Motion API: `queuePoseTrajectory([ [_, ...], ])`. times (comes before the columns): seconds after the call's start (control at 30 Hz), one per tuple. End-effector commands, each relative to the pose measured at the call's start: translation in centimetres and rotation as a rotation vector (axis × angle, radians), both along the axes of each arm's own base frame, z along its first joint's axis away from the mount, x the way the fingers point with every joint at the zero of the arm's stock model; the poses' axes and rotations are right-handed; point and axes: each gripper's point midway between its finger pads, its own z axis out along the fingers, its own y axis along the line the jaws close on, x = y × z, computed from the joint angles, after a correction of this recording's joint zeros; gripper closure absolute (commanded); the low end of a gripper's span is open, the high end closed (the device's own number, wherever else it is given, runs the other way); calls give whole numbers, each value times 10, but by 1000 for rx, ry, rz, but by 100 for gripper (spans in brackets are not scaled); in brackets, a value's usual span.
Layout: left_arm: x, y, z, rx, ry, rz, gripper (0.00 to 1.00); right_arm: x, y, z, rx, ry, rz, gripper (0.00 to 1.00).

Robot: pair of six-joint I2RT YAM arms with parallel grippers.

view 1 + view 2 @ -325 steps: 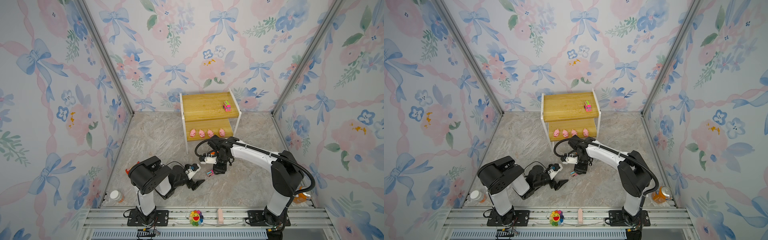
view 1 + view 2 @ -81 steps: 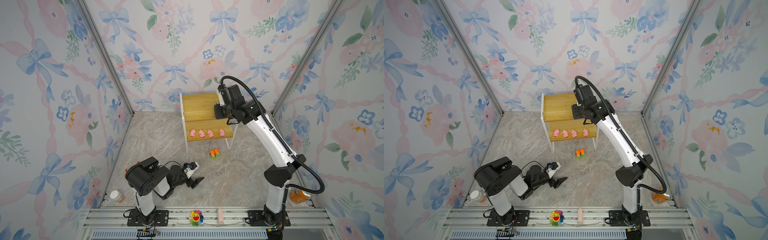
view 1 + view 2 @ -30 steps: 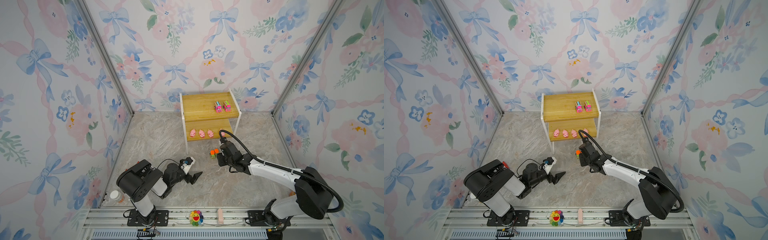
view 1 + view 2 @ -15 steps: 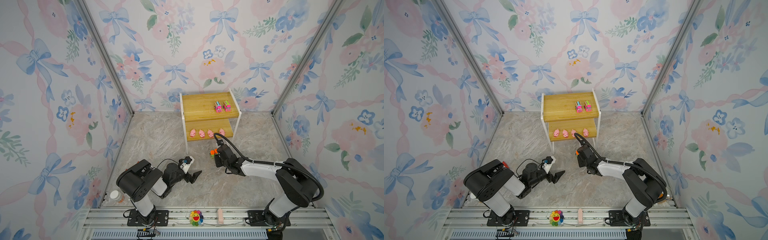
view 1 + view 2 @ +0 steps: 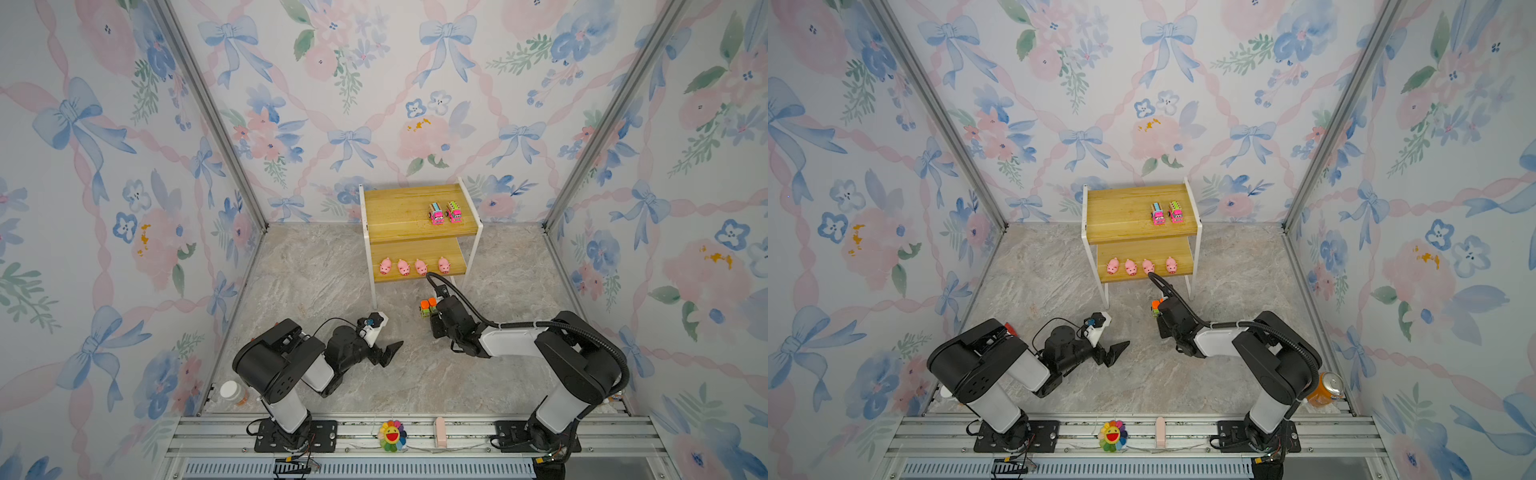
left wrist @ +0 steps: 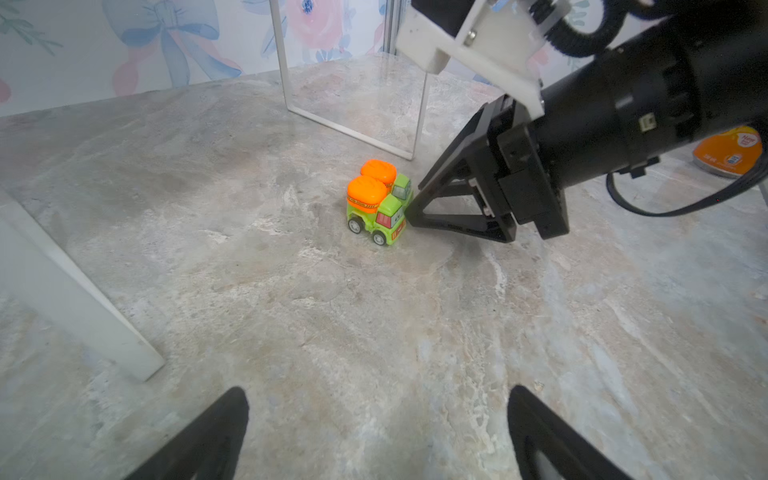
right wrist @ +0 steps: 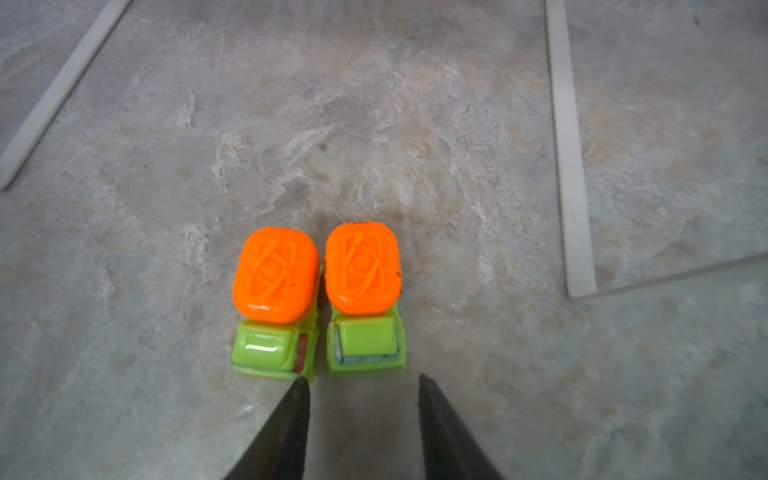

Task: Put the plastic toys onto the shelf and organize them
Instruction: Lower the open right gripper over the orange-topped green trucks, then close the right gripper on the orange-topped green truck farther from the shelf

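The shelf (image 5: 409,208) stands at the back, also in the other top view (image 5: 1129,208). Two pink trucks (image 5: 444,213) sit side by side on its top board, and several pink pigs (image 5: 413,266) line the lower board. Two green trucks with orange tops (image 7: 320,291) stand side by side on the floor before the shelf (image 5: 428,308) (image 6: 376,203). My right gripper (image 7: 361,378) is low on the floor, jaws open part way and empty. Its fingertips stop just short of the trucks' cabs (image 5: 433,316). My left gripper (image 6: 378,390) hangs open wide just above the floor to the left (image 5: 392,353).
The shelf's thin white legs (image 6: 286,62) rise just behind the green trucks. An orange can (image 5: 1327,390) lies at the right wall and a white-capped bottle (image 5: 230,390) at the left. A smiling flower (image 5: 390,434) and a pink block (image 5: 439,427) sit on the front rail.
The right gripper has come down from the shelf, where a second pink truck now stands. It has edged up to the green trucks and narrowed its jaws. The left arm has barely moved.
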Motion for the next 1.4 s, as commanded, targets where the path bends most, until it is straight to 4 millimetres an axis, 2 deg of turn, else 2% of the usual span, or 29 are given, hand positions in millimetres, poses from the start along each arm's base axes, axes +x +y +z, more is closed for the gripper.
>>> queuePoseTrajectory([
  [0.0,-2,4,-4,-6,24,10,2,6,-1,1,19,-48,3,55],
  [0.77,0,0,-5,-12,38,2,2,19,-4,-11,56,-106,22,56],
  [1.37,0,0,-9,-8,49,1,2,22,4,-17,59,-125,67,54],
])
